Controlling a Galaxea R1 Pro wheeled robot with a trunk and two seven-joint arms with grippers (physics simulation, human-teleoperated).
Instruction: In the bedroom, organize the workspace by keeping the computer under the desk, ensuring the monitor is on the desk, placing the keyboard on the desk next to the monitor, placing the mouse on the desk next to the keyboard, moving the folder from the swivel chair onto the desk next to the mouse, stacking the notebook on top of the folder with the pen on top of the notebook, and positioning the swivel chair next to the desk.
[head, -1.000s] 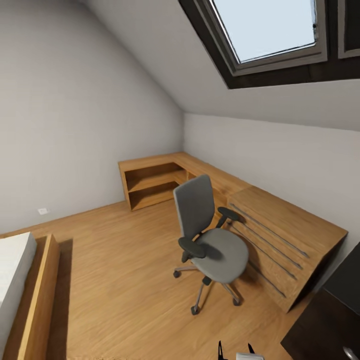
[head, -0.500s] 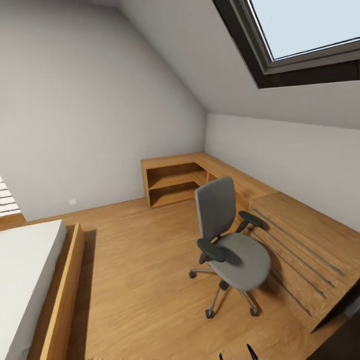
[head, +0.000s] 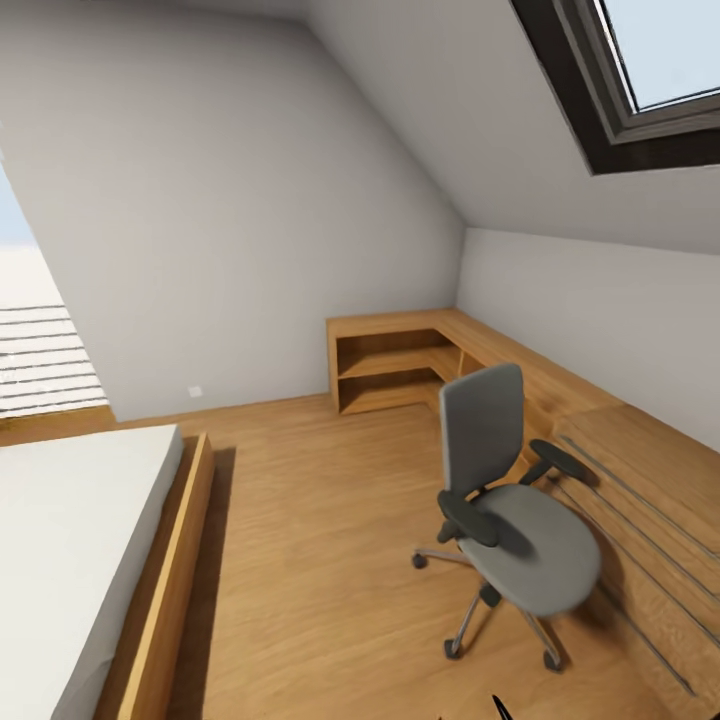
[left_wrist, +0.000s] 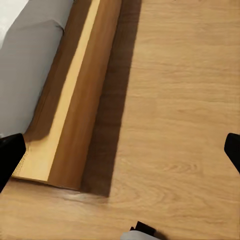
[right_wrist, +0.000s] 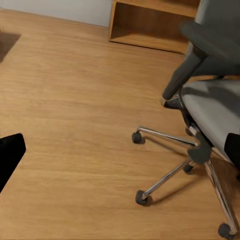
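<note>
Swivel chair (head: 512, 505) right, before low cabinets (head: 420, 365); bed (head: 75, 560) left.

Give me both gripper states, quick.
Left gripper: open, empty, over the wooden floor.
Right gripper: open, empty, facing the swivel chair.

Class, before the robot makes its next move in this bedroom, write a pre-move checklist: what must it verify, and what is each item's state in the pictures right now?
1. Swivel chair in sight: ok, upright on the wood floor.
2. Folder on the chair seat: not ok, the visible seat looks bare.
3. Desk in sight: not ok; beside the chair stand low wooden cabinets.
4. Left gripper free: ok, fingers apart, nothing between.
5. Right gripper free: ok, open over the floor.
6. Bed kept clear of: ok.
</note>
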